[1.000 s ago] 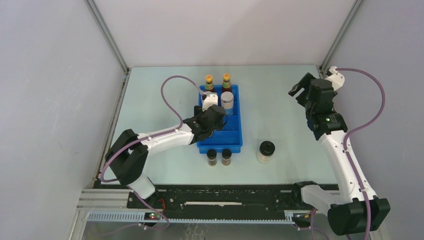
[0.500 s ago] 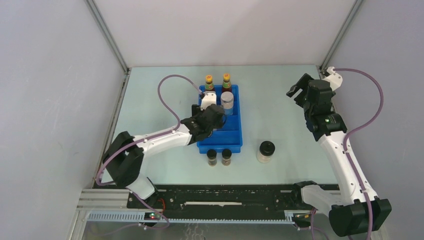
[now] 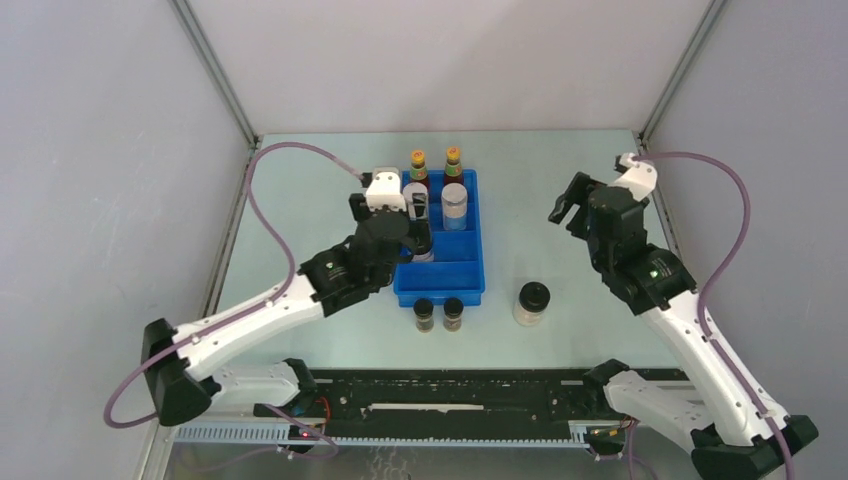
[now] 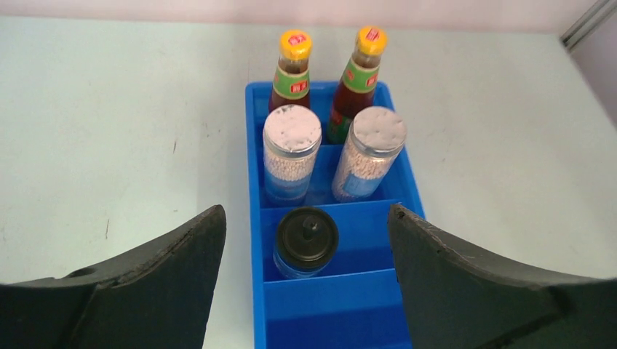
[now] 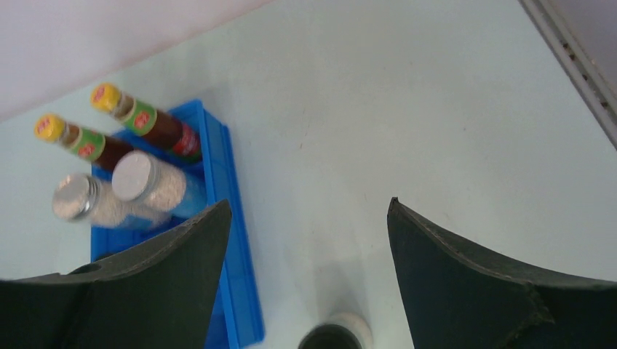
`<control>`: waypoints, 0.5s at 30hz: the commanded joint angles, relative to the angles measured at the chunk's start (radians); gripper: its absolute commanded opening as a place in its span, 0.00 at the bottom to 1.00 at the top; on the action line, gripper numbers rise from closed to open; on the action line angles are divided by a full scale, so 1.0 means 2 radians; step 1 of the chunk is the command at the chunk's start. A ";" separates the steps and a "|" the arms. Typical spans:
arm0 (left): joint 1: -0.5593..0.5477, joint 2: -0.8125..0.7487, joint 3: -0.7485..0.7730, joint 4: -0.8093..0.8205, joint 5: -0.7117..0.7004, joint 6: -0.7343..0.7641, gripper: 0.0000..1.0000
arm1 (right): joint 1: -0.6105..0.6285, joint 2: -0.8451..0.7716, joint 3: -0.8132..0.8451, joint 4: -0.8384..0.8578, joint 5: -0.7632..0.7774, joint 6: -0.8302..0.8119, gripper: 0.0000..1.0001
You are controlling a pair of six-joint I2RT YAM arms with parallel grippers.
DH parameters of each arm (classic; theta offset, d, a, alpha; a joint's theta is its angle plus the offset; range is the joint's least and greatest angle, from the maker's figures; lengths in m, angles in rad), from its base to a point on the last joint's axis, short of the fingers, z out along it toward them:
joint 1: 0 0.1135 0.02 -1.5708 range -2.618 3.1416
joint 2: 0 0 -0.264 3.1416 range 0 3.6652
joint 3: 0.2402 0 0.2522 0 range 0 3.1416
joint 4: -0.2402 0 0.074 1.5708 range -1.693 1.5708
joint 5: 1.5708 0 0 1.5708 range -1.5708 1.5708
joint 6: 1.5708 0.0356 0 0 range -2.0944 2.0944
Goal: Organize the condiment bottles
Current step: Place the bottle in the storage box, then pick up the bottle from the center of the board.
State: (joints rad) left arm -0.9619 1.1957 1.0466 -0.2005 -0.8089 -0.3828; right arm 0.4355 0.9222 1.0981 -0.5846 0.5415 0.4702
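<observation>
Nearest, two tiny dark jars (image 3: 424, 314) with black caps stand side by side on the table (image 3: 300, 200), just in front of the near end of the blue tray (image 3: 465, 270). To their right, a pale jar with a black lid (image 3: 531, 302) stands alone on the table, apart from the tray. A bit farther, the left gripper (image 4: 305, 211) hangs over the left side of the tray. Its jaws are wide apart and hold nothing. Right below it, another black-lidded jar (image 4: 305, 240) stands upright in the left part of one tray box. In the next box, farther back, two grey-lidded jars (image 4: 292, 154) with blue labels stand close together, one left and one right. In the farthest box, two red sauce bottles (image 4: 291, 73) with yellow caps stand side by side, taller than the jars. Off to the right, the right gripper (image 5: 311, 205) hangs above the bare table, well apart from the tray and a little farther back than the lone pale jar. Its jaws are wide too, with nothing between them.
</observation>
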 commanded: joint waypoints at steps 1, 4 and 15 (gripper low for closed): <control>-0.010 -0.042 0.011 0.010 -0.022 0.018 0.85 | 0.070 -0.014 0.001 -0.063 0.074 0.008 0.87; -0.016 -0.060 -0.004 0.008 -0.027 0.017 0.85 | 0.142 -0.014 0.001 -0.107 0.120 0.039 0.87; -0.021 -0.096 -0.039 0.019 -0.028 0.007 0.85 | 0.329 0.005 0.001 -0.306 0.201 0.245 0.87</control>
State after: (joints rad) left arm -0.9977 1.0206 0.9913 -0.1951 -0.8364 -0.3664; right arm 1.0203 0.9131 1.0977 -0.9962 0.8410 0.7341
